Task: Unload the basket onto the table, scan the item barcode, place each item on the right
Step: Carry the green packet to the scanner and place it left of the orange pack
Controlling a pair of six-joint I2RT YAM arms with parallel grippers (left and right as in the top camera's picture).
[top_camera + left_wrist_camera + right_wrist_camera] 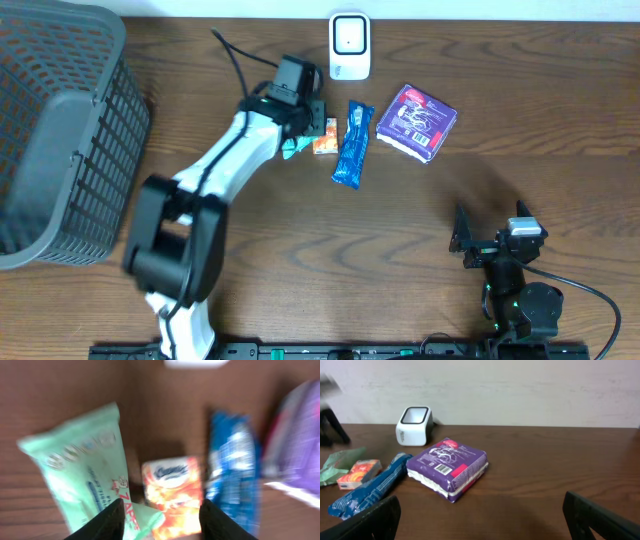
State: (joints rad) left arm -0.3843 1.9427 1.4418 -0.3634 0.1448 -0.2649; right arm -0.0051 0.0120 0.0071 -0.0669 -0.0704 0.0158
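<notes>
Dark brown wooden table (560,180) runs to a pale wall (520,390), with a grey mesh plastic basket (60,140) at the left. The left gripper (161,504) stands parted above a small orange tissue pack (175,485). The right gripper (481,497) gapes wide, holding nothing.

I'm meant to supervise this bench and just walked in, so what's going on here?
The left tool is reached out across the table, open over a small orange tissue pack, with a green wipes pack right beside it. A blue packet and a purple pack lie further along, all near the white scanner. Nothing is lifted to the scanner yet. The right tool sits open at the table's near edge, holding nothing.
</notes>
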